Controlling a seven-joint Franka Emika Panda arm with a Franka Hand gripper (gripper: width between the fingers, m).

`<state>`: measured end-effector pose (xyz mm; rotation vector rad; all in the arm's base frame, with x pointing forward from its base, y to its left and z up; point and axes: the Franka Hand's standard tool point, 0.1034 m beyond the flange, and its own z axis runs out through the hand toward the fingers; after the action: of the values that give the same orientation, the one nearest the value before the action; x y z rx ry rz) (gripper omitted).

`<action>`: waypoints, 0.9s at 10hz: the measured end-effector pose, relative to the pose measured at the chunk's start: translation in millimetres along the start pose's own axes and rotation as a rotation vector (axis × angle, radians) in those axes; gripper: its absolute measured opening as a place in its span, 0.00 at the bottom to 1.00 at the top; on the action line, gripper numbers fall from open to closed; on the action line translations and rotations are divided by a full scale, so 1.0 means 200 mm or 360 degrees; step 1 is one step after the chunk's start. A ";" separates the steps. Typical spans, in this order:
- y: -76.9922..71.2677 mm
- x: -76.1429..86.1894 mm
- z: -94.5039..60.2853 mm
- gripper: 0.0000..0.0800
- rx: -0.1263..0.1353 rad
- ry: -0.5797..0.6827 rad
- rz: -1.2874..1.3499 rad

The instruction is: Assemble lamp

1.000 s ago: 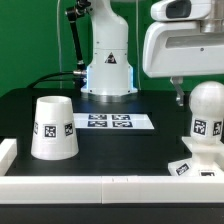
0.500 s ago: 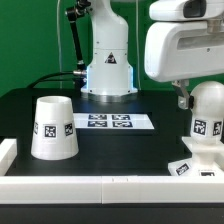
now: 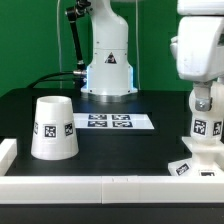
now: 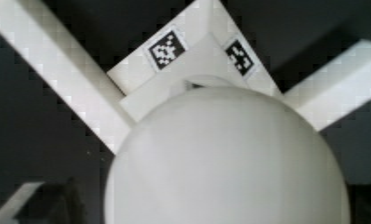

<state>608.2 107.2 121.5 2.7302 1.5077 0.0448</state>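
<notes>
The round-headed bulb stands upright on the low square base at the exterior view's right. My gripper is right over the bulb's head, its fingers down around it; I cannot tell whether they touch. In the wrist view the bulb's head fills most of the picture, with the tagged base beyond it, and my fingertips show at the bottom corners. The tapered shade stands mouth down at the exterior view's left, far from the gripper.
The marker board lies flat in the middle of the black table. A white rail runs along the front edge, with a raised white end at the left. The robot's base stands behind.
The arm's hand has turned in place over the bulb's head. The bulb, base and shade have not moved.
</notes>
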 end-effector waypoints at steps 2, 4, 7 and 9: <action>0.00 0.00 0.00 0.87 -0.0011 -0.0015 -0.0205; 0.00 -0.01 0.02 0.87 -0.0011 -0.0037 -0.0392; 0.00 -0.02 0.03 0.72 -0.0007 -0.0039 -0.0379; 0.00 -0.02 0.03 0.72 -0.0008 -0.0039 -0.0317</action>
<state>606.5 103.9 116.3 2.5517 1.7610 0.0110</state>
